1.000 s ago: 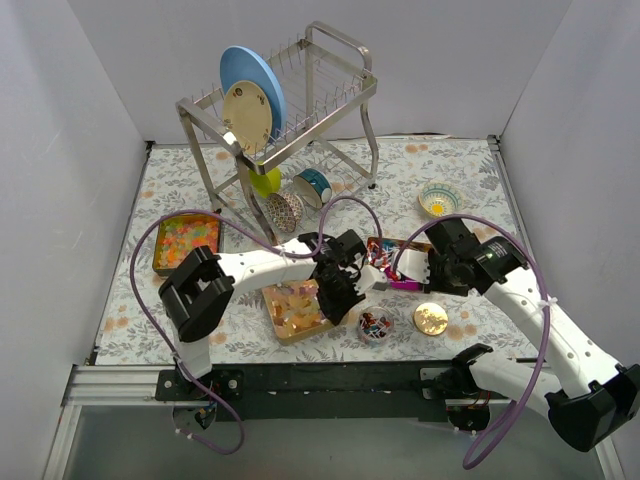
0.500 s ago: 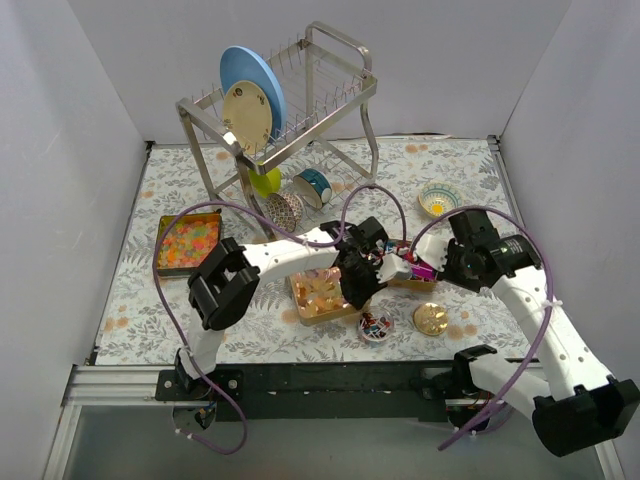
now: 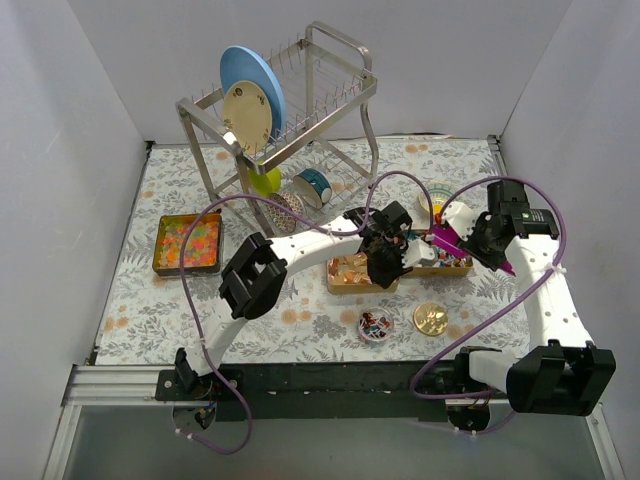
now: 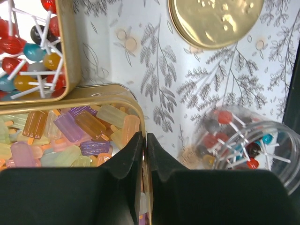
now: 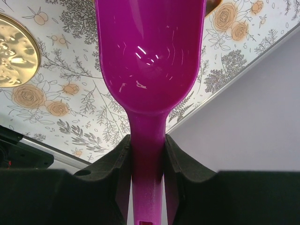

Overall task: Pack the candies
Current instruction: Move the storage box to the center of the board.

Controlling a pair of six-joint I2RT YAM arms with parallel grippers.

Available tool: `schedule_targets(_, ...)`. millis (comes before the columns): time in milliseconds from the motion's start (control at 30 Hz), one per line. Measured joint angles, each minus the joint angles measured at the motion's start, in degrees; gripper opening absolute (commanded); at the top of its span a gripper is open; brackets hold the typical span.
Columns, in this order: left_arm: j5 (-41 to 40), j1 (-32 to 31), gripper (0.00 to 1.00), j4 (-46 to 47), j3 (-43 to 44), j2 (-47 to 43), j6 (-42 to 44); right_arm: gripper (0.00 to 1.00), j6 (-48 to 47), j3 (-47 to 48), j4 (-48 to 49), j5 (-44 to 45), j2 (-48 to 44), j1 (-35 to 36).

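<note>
The gummies lie in a gold tray on the bench, near the open jar; the left fingers pinch the tray's thin rim. That edge grip may slip or tilt the tray, spilling sweets. The right fingers pinch the purple scoop, close enough to foul the left arm.

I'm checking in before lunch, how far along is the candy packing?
Done: the jar holds a few lollipops. In hand: left gripper pinches the gummy tray's rim; right gripper holds the scoop, empty. Left: most candies sit in trays, gold lid off.
</note>
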Motion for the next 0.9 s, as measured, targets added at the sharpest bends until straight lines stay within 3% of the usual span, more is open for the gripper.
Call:
schedule_targets(300,0.7,-0.6,0.0,1.2,3.5,2.3,0.7,0.01,-2.3,0.0,0.3,-1.0,0.2,-2.6)
schedule_targets(567,1.2,-2.2,0.0,7.3,-2.0,-0.1,-2.6,0.01,-3.9,0.6,0.2,-1.2,2.1,-2.9)
schedule_targets(600,1.4,-2.6,0.05,8.0,-2.4,-0.3,-3.2,0.01,-3.9,0.9,0.2,-1.3,2.5,-2.9)
schedule_targets(633,1.4,-3.1,0.19,8.7,-2.9,-0.5,-3.9,0.01,-4.0,1.2,0.2,-1.3,2.8,-2.9)
schedule_targets(733,1.2,-4.3,0.41,9.9,-4.0,-0.7,-5.6,0.01,-4.4,2.2,0.2,-1.3,3.6,-2.9)
schedule_targets(900,-0.4,-5.8,0.54,10.1,-4.7,-0.5,-8.6,0.01,-5.0,3.0,0.2,-1.9,4.2,-2.9)
